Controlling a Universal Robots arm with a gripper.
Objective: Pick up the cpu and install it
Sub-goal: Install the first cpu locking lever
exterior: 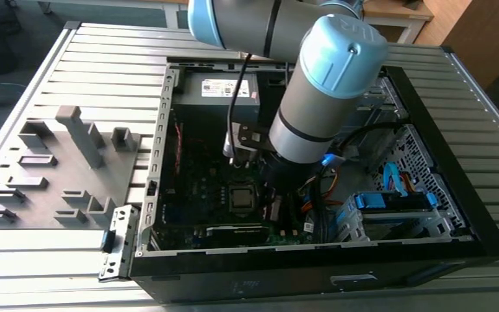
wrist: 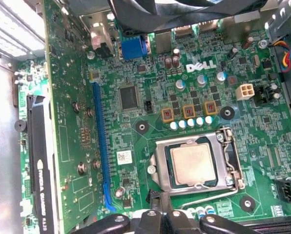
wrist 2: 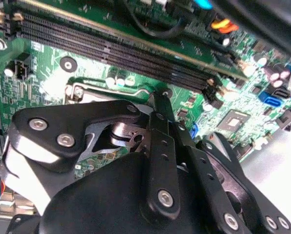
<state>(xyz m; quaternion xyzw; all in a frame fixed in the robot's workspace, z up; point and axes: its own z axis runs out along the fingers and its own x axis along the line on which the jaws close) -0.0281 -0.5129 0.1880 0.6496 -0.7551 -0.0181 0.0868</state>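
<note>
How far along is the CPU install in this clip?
Mostly done, by the look of it. In the first wrist view the cpu already lies flat inside the silver socket frame on the green motherboard. The gripper sits just beside the socket, holding nothing that shows. In the exterior view the arm reaches down into the open computer case. Whether the chip is fully seated and latched cannot be told.

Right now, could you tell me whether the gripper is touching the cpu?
Apart. In the first wrist view the cpu lies in its socket frame, bare green board separating it from the gripper.
</note>
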